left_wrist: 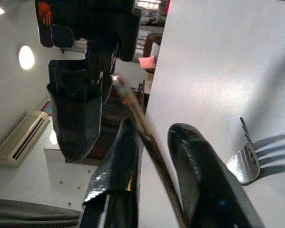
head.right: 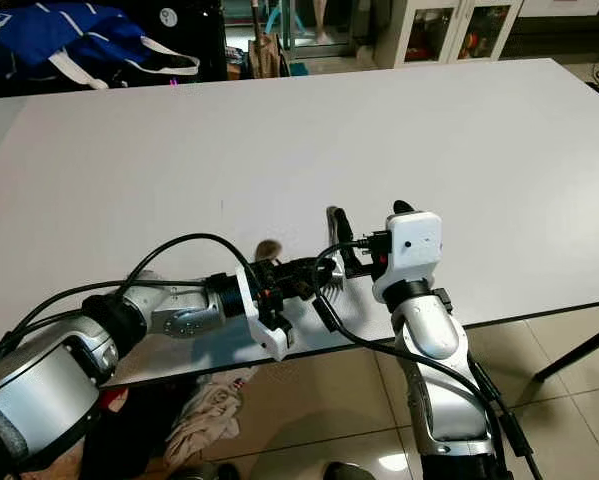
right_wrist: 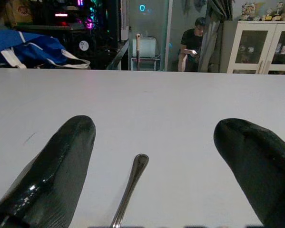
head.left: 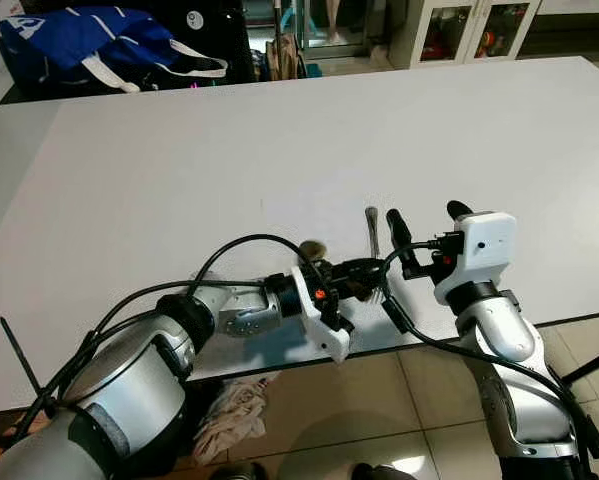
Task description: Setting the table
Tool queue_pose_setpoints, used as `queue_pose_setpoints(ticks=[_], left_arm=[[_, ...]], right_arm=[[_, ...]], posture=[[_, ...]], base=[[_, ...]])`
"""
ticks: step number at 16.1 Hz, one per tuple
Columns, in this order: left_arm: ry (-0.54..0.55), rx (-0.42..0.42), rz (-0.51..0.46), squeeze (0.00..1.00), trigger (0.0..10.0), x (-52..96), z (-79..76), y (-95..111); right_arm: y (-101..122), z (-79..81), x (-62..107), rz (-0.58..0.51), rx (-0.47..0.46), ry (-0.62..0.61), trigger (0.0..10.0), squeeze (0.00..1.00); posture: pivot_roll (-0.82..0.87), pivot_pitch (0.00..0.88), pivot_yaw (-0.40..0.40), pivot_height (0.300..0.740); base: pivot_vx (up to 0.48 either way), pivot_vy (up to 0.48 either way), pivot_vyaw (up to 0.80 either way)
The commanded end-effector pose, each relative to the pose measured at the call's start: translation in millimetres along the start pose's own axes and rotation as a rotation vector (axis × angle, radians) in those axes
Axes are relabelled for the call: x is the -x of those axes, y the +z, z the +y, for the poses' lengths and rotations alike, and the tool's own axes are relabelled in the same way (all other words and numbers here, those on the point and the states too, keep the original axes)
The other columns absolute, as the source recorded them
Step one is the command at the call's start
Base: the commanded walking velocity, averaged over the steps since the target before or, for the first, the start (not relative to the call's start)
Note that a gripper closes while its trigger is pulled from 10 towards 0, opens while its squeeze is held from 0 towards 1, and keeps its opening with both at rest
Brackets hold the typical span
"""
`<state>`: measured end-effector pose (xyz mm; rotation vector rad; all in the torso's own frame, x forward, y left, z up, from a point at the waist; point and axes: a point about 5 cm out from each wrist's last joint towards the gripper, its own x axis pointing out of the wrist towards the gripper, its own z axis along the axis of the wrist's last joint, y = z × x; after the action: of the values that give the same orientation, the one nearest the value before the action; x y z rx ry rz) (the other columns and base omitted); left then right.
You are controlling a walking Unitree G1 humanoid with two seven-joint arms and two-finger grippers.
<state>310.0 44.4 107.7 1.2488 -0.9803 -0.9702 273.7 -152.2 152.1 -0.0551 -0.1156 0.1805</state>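
Near the white surface (head.left: 279,150) edge, left tool (head.left: 364,280) reaches rightward, clamped on a spoon (left_wrist: 154,152); right tool (right_wrist: 156,166) hovers spread over a fork's handle. No legible writing.

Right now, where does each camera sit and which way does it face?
Head eyes: above, looking down at the table; both arms show.
Left wrist: along the fingers of the left gripper, shut on a metal handle; fork beyond.
Right wrist: along the open right gripper, across the table, over the fork.
Both wrists share the fork.
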Motion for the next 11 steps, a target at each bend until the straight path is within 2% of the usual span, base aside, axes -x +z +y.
queue_pose_setpoints(ticks=[1, 6, 8, 11], left_arm=[[0.013, -0.001, -0.006, 1.00, 10.0, -1.3, 5.0, -2], [-0.002, 0.065, -0.001, 1.00, 10.0, 2.8, 3.3, -1], [-0.042, 0.116, -0.005, 1.00, 10.0, 8.3, -5.1, 3], [-0.110, 0.162, -0.061, 1.00, 10.0, 14.3, -18.9, 15]], right_arm=[[4, 0.7, 1.0, -0.009, -0.003, 0.005, 10.0, 0.00], [2, 1.7, 0.0, -0.004, -0.006, 0.014, 10.0, 0.00], [2, 2.4, -0.5, -0.001, -0.010, 0.017, 10.0, 0.00], [0, 3.9, -0.8, 0.007, -0.015, 0.022, 10.0, 0.00]], posture=[[-0.11, 0.079, 0.039, 0.740], [-0.10, 0.073, 0.038, 0.740], [-0.09, 0.072, 0.038, 0.740], [-0.09, 0.071, 0.037, 0.740]], base=[[0.000, 0.000, 0.00], [0.000, 0.000, 0.00], [0.000, 0.000, 0.00], [0.000, 0.000, 0.00]])
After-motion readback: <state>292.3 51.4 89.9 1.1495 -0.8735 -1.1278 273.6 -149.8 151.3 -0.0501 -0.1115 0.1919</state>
